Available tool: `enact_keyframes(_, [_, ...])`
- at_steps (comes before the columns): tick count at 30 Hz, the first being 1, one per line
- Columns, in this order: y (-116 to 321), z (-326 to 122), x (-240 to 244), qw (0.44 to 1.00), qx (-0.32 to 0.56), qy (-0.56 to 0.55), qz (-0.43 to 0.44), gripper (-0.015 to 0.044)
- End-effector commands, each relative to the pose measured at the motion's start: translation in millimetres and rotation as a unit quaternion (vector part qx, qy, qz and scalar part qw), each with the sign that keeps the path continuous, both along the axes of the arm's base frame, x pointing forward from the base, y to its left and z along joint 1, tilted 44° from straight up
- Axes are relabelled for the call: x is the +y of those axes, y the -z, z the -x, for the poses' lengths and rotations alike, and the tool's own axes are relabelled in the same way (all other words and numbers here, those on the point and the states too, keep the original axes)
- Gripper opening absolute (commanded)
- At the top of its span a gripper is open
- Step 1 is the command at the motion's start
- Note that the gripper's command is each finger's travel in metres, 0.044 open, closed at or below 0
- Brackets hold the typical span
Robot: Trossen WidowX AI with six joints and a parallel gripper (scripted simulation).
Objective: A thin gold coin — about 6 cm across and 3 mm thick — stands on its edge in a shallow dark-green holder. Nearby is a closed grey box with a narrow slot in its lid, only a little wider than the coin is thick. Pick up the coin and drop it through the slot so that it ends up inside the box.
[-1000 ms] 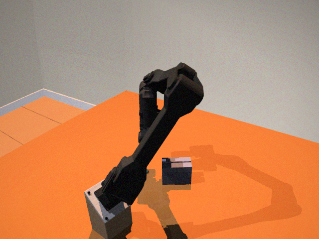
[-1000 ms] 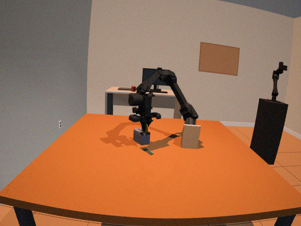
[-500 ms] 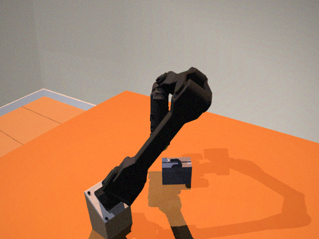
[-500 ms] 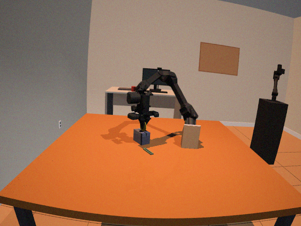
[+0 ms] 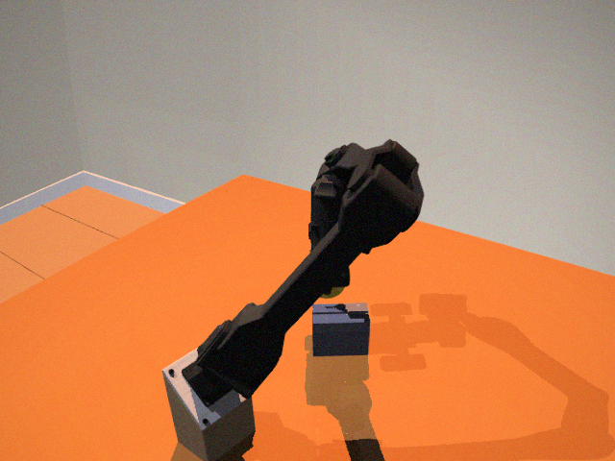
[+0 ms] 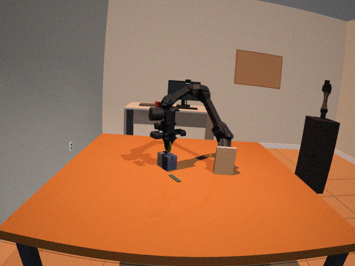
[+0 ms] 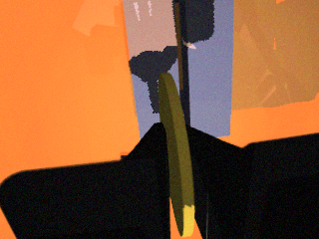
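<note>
So I'm clamping my gripper (image 7: 165,130) tight on the coin (image 7: 175,149), holding it edge-down just above the grey box (image 6: 167,160) with its rim sitting a bit to one side of the slot (image 7: 183,75), so the pickup looks done and I'm guessing what's left is the fiddly lining up and letting go. The green holder (image 6: 174,177) is lying empty on the orange table (image 6: 114,200) near the box, and farther back I'm seeing a desk (image 6: 137,113) with a monitor (image 6: 179,86), a board on the wall (image 6: 258,68), and a dark pedestal (image 6: 317,151) off to the side.
</note>
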State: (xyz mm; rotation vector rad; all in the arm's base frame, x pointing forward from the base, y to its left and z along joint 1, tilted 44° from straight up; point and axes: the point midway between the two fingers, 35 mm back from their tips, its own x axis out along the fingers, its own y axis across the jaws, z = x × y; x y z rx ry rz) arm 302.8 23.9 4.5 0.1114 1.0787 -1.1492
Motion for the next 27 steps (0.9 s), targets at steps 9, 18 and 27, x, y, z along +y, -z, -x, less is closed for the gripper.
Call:
enact_keyframes(9, [-19,-3,-21,1.0,0.0,0.0,0.006,0.0])
enact_keyframes(18, [-14,-2,-17,1.0,-0.001,0.002,0.003,0.0])
enact_keyframes(27, [-17,-2,-20,1.0,0.002,0.0,0.004,0.0])
